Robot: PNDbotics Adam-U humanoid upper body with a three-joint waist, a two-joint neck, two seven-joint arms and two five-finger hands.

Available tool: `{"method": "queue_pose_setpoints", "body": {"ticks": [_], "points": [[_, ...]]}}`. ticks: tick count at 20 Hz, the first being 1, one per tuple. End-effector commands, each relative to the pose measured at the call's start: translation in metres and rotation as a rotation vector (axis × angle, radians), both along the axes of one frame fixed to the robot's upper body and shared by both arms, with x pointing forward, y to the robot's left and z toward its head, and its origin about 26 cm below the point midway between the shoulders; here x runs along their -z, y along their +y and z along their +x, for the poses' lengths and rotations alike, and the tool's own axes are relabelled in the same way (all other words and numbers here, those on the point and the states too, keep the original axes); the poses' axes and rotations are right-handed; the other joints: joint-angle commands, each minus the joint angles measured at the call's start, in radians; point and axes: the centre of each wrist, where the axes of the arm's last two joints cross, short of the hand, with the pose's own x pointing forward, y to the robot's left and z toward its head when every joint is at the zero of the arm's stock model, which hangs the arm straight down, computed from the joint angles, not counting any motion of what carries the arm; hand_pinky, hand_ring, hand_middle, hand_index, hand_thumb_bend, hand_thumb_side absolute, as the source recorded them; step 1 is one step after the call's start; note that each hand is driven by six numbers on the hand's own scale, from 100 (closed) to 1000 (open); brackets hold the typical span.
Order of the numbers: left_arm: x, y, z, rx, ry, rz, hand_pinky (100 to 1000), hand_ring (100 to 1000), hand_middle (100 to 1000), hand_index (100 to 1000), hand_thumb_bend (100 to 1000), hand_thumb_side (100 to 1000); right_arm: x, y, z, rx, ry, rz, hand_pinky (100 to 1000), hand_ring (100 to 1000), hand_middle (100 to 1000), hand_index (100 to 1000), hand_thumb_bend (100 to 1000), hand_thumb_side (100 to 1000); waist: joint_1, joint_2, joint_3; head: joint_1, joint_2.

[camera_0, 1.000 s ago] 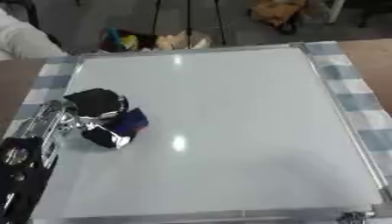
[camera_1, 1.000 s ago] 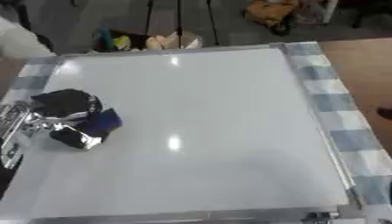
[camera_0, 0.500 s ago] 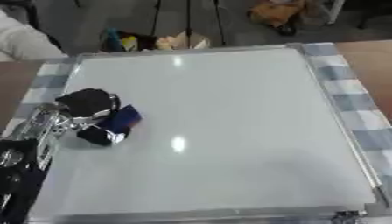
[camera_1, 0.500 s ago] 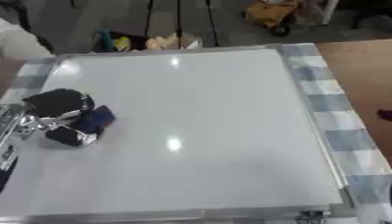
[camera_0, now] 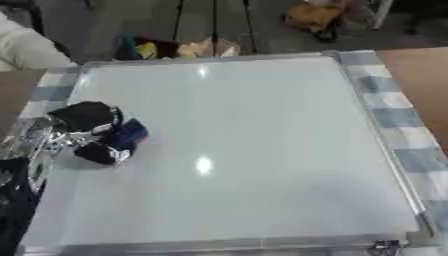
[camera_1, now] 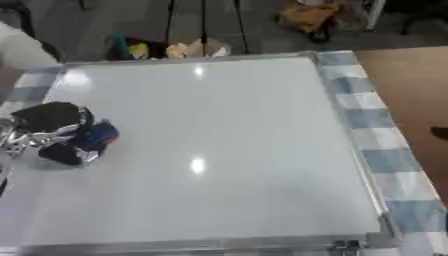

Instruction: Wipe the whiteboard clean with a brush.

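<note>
A white whiteboard [camera_0: 254, 130] with a silver frame lies flat on a blue-and-white checked cloth. No marks show on its surface. My left hand [camera_0: 86, 131], black with silver joints, sits at the board's left side with its fingers curled round a dark blue brush [camera_0: 128, 135]. The brush rests against the board. My left forearm comes in along the left edge. A small dark shape [camera_1: 439, 132] at the right edge of the right eye view may be part of my right hand; its fingers cannot be made out.
The checked cloth [camera_0: 398, 117] runs down the right side of the board, with brown table [camera_1: 411, 75] beyond it. Past the far edge stand tripod legs [camera_0: 214, 20] and bags [camera_0: 175, 48] on the floor. A person's pale sleeve [camera_0: 26, 50] shows at the top left.
My left hand has slid the brush leftward along the board, a little nearer the left frame.
</note>
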Motion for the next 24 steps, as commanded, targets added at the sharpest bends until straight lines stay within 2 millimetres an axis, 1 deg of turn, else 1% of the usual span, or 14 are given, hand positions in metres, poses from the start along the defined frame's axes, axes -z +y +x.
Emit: {"method": "queue_pose_setpoints", "body": {"ticks": [1, 10, 18, 21, 24], "points": [[0.006, 0.027, -0.001, -0.077, 0.051, 0.016, 355, 507, 353, 265, 100, 688, -0.006, -0.001, -0.002, 0.003, -0.023, -0.020, 717, 857, 626, 813, 100, 809, -0.006, -0.010, 0.002, 0.001, -0.006], [0.001, 0.044, -0.003, -0.154, 0.032, -0.037, 346, 502, 348, 265, 100, 663, -0.006, 0.000, -0.002, 0.004, -0.022, -0.021, 716, 857, 626, 813, 100, 808, -0.006, -0.009, 0.003, 0.000, -0.008], [0.007, 0.056, -0.004, -0.207, 0.011, -0.049, 346, 503, 352, 267, 100, 650, -0.006, 0.000, -0.002, 0.005, -0.022, -0.022, 716, 856, 626, 814, 100, 809, -0.006, -0.009, 0.005, -0.001, -0.010], [0.006, 0.064, -0.005, -0.237, -0.003, -0.073, 340, 500, 349, 266, 100, 636, -0.006, 0.000, -0.002, 0.004, -0.022, -0.024, 716, 856, 626, 814, 100, 810, -0.006, -0.009, 0.008, -0.002, -0.010], [0.005, 0.067, -0.006, -0.250, -0.017, -0.079, 340, 500, 349, 262, 100, 623, -0.006, 0.000, -0.002, 0.003, -0.023, -0.025, 716, 856, 626, 814, 100, 811, -0.007, -0.010, 0.009, -0.002, -0.010]]}}
